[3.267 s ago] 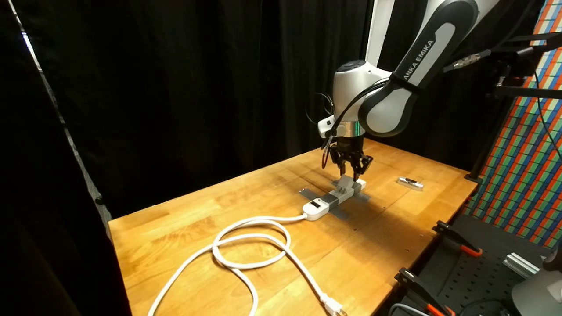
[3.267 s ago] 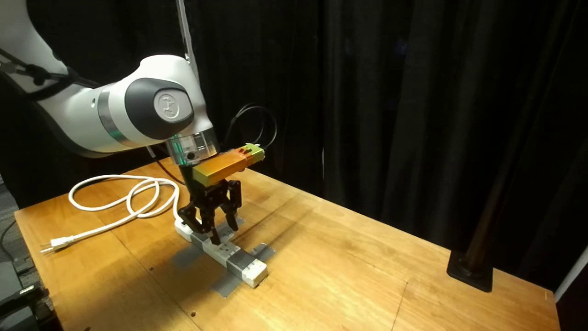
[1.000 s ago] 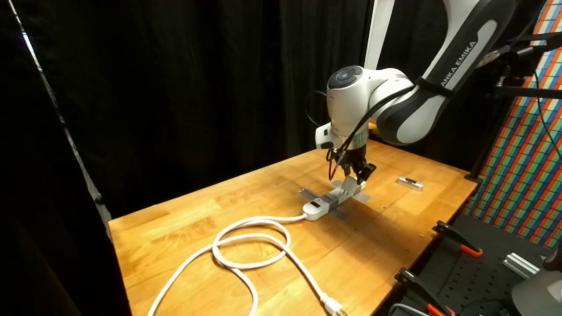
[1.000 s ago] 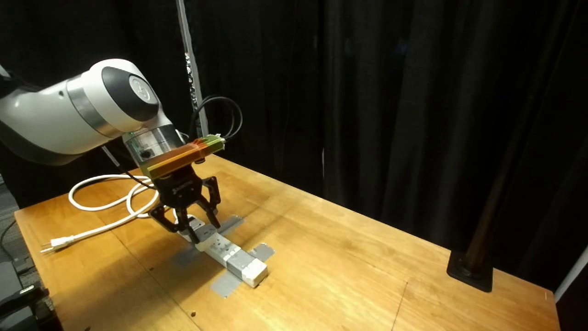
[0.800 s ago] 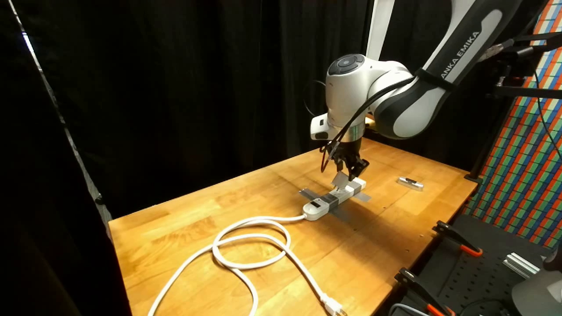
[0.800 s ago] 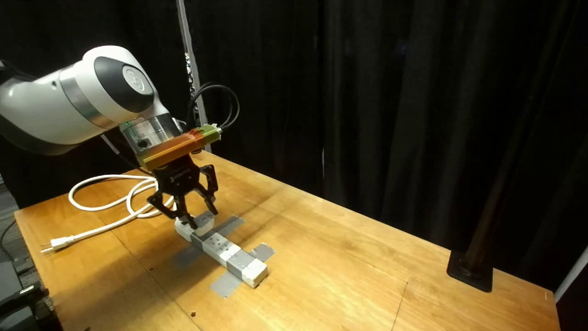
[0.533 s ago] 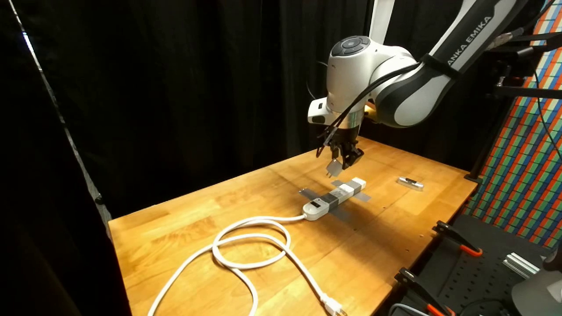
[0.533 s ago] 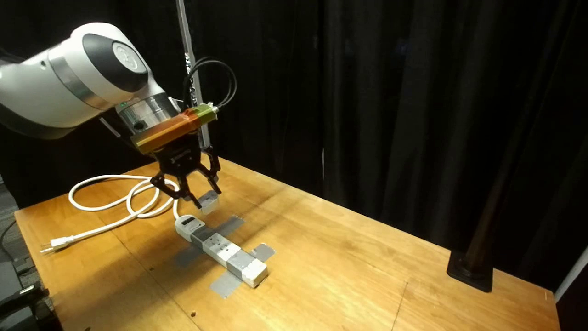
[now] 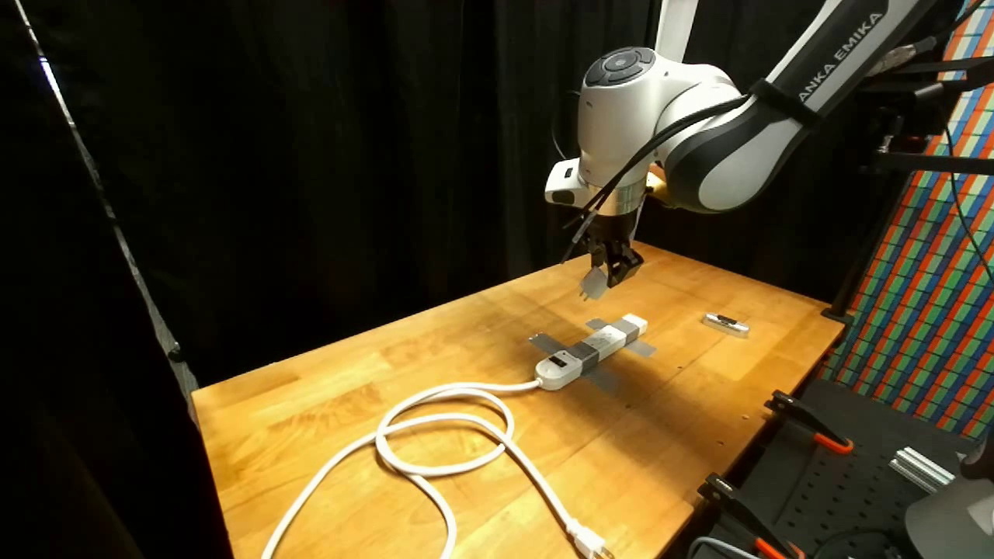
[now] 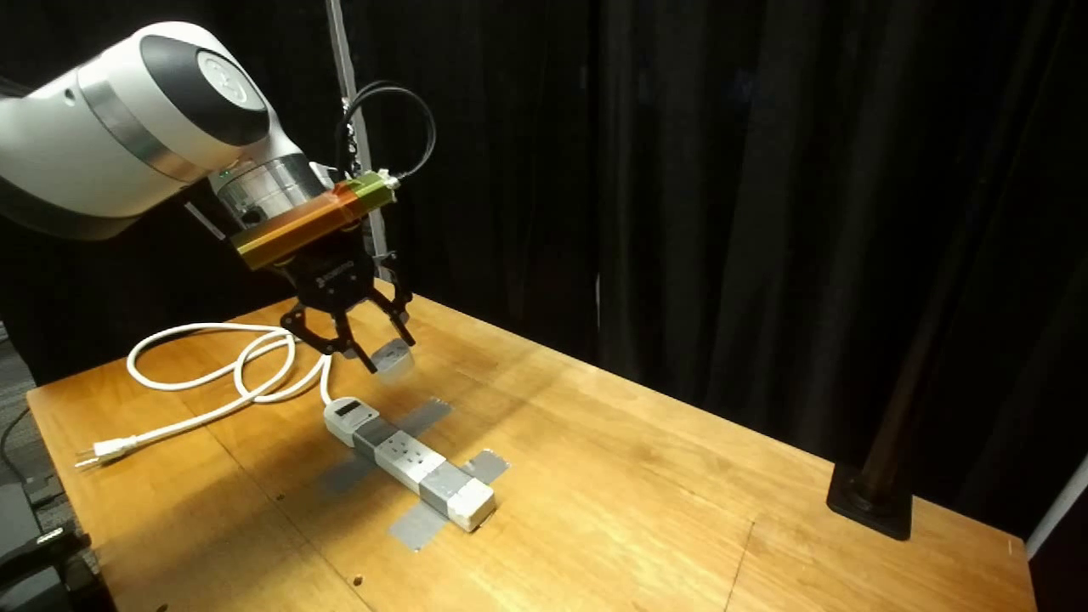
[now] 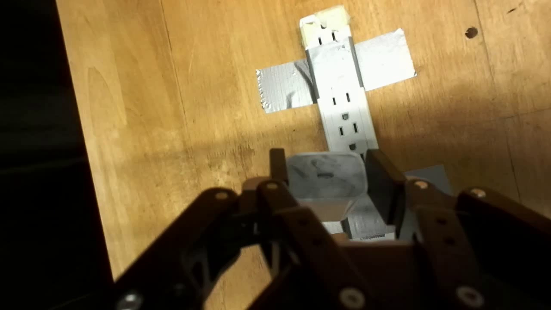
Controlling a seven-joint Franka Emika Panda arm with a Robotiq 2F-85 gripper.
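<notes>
Gripper (image 10: 392, 355): clamped on the charger (image 9: 594, 284), a finger (image 11: 385, 185) set to either side, seemingly so the prongs (image 9: 585, 296) are left free, pointed down.
Charger: held in the air, apart from the strip (image 11: 346, 107).
Strip: fixed face up to the table (image 10: 680, 476) by tape (image 11: 389, 60), probably so that shifting is prevented.
Cord (image 9: 443, 470): laid in loose loops beyond one end of the strip, perhaps to be kept from under the gripper.

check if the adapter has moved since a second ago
Yes: in an exterior view, the adapter has gone up and away from the strip, which has stayed put.
</notes>
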